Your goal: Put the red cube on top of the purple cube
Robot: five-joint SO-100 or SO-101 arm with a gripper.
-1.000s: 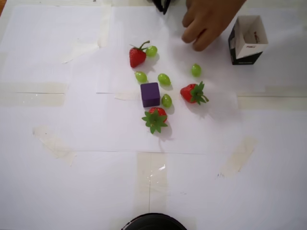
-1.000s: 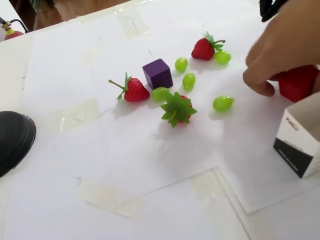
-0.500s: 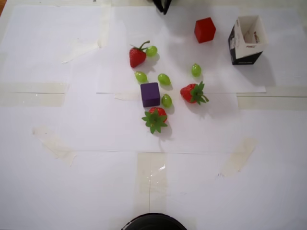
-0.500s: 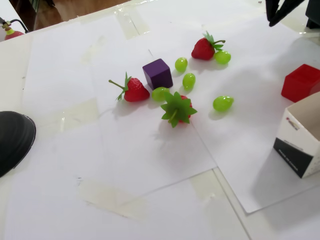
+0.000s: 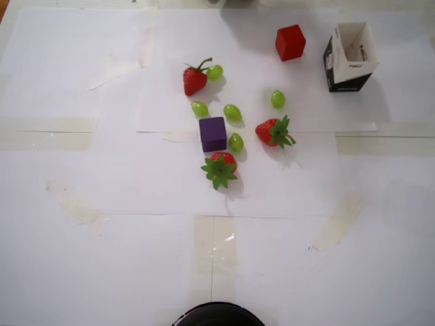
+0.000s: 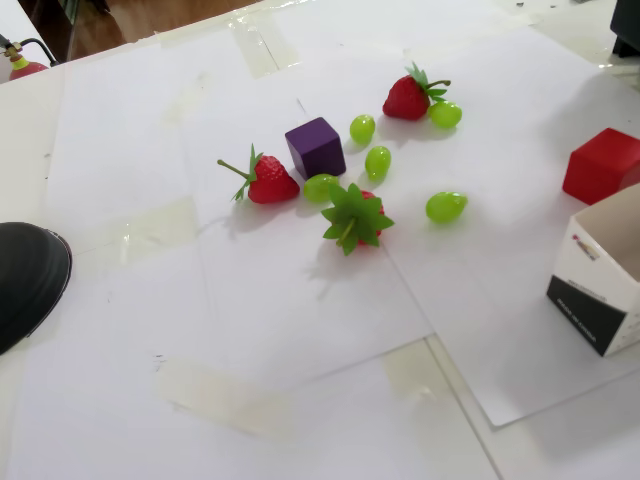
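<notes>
Red cube (image 5: 290,42): it is seen lying flat on the white paper near the top of the overhead view, just beside the paper box and apart from it. In the fixed view (image 6: 601,164) it is found at the right edge.
Purple cube (image 5: 213,134): it is seen in the middle of the paper, well apart from the red cube. In the fixed view (image 6: 315,146) nothing is stacked on it.
Paper box (image 5: 349,57): a black-and-white open box is seen to the right of the red cube in the overhead view.
Strawberries: three are seen around the purple cube, one above it (image 5: 194,79), one to its right (image 5: 273,132), one just below it (image 5: 219,168).
Green grapes: five are counted. One (image 5: 236,142) is seen just beside the purple cube's right side.
Table (image 5: 81,265): it is covered with white paper held down by tape.
Gripper: it is not seen in the overhead view or the fixed view, so the state of its fingers cannot be told.
</notes>
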